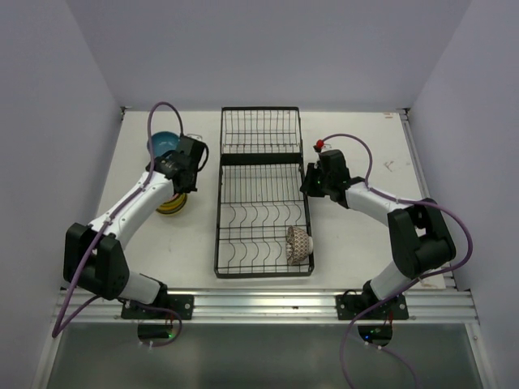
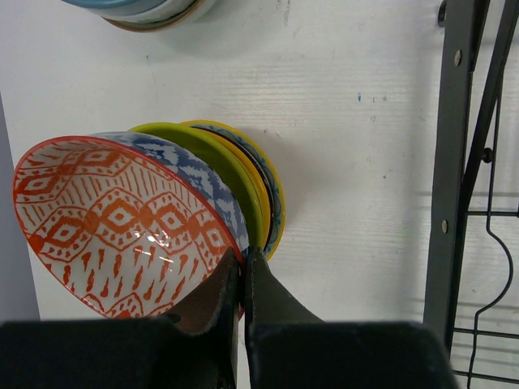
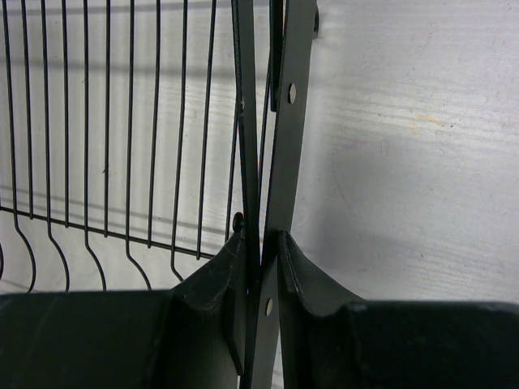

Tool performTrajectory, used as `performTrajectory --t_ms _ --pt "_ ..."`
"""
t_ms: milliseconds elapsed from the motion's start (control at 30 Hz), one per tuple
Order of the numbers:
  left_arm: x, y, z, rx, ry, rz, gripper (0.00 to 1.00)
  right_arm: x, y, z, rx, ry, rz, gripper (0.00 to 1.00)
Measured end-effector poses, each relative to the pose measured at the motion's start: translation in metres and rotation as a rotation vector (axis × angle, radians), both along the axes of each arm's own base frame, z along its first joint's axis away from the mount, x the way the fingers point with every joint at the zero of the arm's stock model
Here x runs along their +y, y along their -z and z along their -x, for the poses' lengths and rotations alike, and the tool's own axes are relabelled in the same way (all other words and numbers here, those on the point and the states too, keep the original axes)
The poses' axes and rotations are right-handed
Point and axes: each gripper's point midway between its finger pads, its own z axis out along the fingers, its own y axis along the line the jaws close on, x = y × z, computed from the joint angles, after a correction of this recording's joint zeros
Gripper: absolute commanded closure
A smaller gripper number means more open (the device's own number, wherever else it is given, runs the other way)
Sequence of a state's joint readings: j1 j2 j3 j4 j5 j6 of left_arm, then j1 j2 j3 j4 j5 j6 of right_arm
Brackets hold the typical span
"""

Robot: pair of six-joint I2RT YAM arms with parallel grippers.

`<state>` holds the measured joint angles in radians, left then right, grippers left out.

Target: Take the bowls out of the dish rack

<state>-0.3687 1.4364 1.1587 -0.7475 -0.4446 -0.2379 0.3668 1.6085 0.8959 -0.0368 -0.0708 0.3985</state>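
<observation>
Rack (image 1: 219, 203): sits in the middle of the table (image 1: 365, 235), between the two arms.
Left claw (image 2: 242, 279): closed tight, pinching the rim of the orange-patterned bowl (image 2: 113, 219).
Orange-patterned bowl: off to the left of the rack, tilted steeply with its inside facing the wrist camera, and nested against other bowls.
Nested bowls (image 2: 235, 174): a blue-patterned one, a green one and a yellow one, packed close behind the orange one.
Second stack (image 2: 150, 8): further back on the table, left of the rack, with a blue bowl on top.
Right claw (image 3: 263, 259): clamped on the rack's right side bar, one finger on each side of it.
Bowl in rack (image 1: 298, 244): a brown-patterned one standing on edge in the near right corner.
</observation>
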Motion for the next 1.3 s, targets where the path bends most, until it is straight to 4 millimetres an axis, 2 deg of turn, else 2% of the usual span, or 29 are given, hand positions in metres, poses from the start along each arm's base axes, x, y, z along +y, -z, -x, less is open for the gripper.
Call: performTrajectory --t_ms 167,200,267,300,400,500,633,733,833,1000,1067,1133,1200,1267,1300 --pt "0.005 0.014 0.007 0.037 0.001 -0.023 1.00 0.000 0.000 0.000 0.000 0.001 0.000 1.00" --pt "0.005 0.014 0.008 0.039 -0.002 -0.027 0.88 0.000 0.000 0.000 0.000 0.001 0.000 1.00" --pt "0.008 0.014 0.008 0.038 -0.008 -0.038 0.71 0.000 0.000 0.000 0.000 0.001 0.000 1.00" --pt "0.010 0.014 0.008 0.034 -0.012 -0.048 0.56 0.000 0.000 0.000 0.000 0.001 0.000 1.00" --pt "0.013 0.012 0.008 0.026 -0.030 -0.060 0.40 0.000 0.000 0.000 0.000 0.001 0.000 1.00" --pt "0.014 0.011 0.007 0.020 -0.038 -0.065 0.36 0.000 0.000 0.000 0.000 0.001 0.000 1.00" --pt "0.012 0.002 0.002 -0.003 -0.040 -0.057 0.34 0.000 0.000 0.000 0.000 0.001 0.000 1.00" --pt "0.009 -0.015 -0.006 -0.050 -0.039 -0.035 0.33 0.000 0.000 0.000 0.000 0.001 0.000 1.00" --pt "0.002 -0.044 -0.012 -0.127 -0.023 0.023 0.31 0.000 0.000 0.000 0.001 0.000 0.000 1.00" --pt "-0.036 -0.107 -0.012 -0.303 0.106 0.263 0.31 0.000 0.001 0.000 0.001 0.000 0.000 1.00" --pt "-0.061 -0.130 -0.008 -0.376 0.201 0.410 0.32 0.000 0.001 0.000 0.002 -0.001 -0.001 1.00" --pt "-0.087 -0.145 0.001 -0.420 0.291 0.545 0.34 0.000 0.001 0.000 0.002 -0.001 -0.001 1.00" --pt "-0.112 -0.145 0.011 -0.424 0.365 0.633 0.34 0.000 0.001 0.000 0.002 -0.001 -0.001 1.00" --pt "-0.142 -0.134 0.024 -0.391 0.435 0.662 0.33 0.000 0.001 0.000 0.002 -0.001 -0.001 1.00" --pt "-0.164 -0.126 0.035 -0.356 0.483 0.671 0.33 0.000 0.001 0.000 0.002 -0.001 -0.001 1.00"
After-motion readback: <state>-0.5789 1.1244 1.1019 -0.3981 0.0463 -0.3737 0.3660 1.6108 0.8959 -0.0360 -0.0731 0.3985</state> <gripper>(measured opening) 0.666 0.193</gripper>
